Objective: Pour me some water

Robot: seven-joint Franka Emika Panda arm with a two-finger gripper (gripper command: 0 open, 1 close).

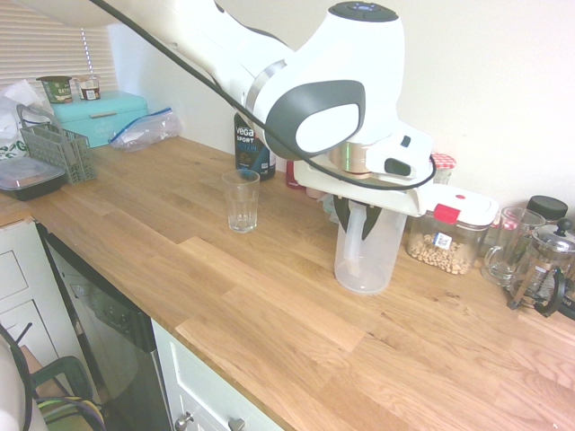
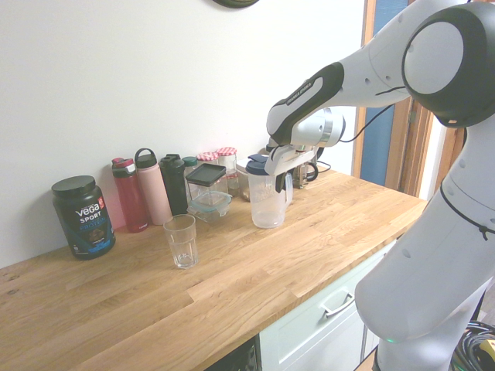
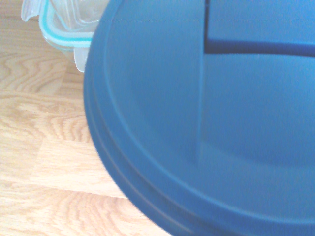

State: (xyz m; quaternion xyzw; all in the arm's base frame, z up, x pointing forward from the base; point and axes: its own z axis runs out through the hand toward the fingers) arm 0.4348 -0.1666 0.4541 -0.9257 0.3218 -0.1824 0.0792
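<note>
Gripping jug (image 2: pixel 267 202) handle, gripper (image 2: pixel 285 182) looks clamped on it; glass (image 2: pixel 182 240) sits at jug's 8 o'clock on bench (image 2: pixel 255 270), well apart.

Oak worktop (image 1: pixel 269 296) along white wall (image 2: pixel 155 77), pale green cabinets (image 2: pixel 325 325), blinds (image 1: pixel 45 45) behind.

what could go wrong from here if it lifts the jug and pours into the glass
1. The gripper is at the handle of the jug; a loose hold could let it swing or slip.
2. The blue lid is on, so flow may come suddenly.
3. The glass is narrow and stands apart; water could spill onto the wooden counter.
</note>
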